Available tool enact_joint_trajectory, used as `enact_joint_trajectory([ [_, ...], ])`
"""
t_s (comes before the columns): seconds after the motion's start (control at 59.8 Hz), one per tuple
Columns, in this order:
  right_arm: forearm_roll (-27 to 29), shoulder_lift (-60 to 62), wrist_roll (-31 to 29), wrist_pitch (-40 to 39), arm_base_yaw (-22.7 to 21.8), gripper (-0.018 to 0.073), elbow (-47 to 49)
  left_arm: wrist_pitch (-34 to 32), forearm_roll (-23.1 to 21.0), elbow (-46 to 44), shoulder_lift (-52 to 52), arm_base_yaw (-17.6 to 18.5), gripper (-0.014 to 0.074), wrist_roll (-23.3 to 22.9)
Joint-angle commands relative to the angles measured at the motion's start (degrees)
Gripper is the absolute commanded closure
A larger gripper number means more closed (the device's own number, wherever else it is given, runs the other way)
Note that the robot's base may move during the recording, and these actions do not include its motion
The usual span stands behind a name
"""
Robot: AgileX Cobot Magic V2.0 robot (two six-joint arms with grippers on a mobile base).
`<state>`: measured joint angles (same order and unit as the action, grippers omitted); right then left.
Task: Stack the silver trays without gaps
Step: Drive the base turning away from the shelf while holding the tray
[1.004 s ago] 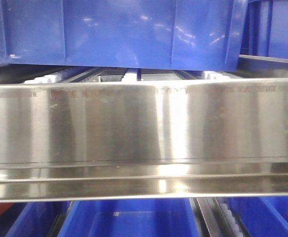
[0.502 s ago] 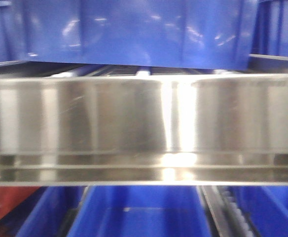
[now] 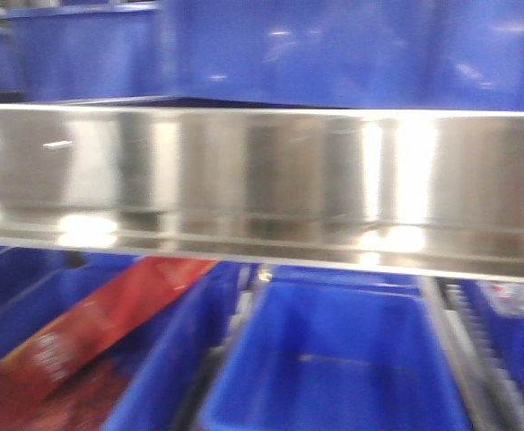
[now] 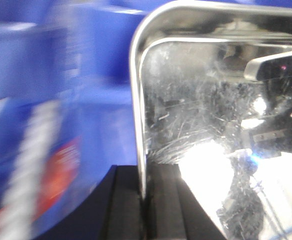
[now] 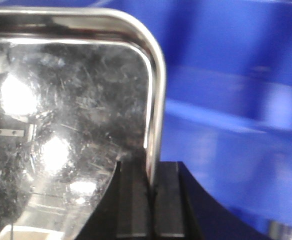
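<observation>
One second back the brushed-steel rail sat lower in our front view; now it lies higher and narrower, with a red pack showing among the blue bins beneath. Our left end effector is clamped on the left rim of the silver tray, our right end effector on its right rim. Held between them, the tray's long axis seems, through the blur, to run side to side.
</observation>
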<state>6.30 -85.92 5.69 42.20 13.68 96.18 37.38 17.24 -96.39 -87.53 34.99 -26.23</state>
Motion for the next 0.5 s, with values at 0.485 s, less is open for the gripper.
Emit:
enact_joint_trajectory([
  [0.485,0.1,0.8,-0.7,-2.1,0.3,0.0639,0.4,-2.5,0.1,-0.8,0.6,0.1,0.0601,0.1],
])
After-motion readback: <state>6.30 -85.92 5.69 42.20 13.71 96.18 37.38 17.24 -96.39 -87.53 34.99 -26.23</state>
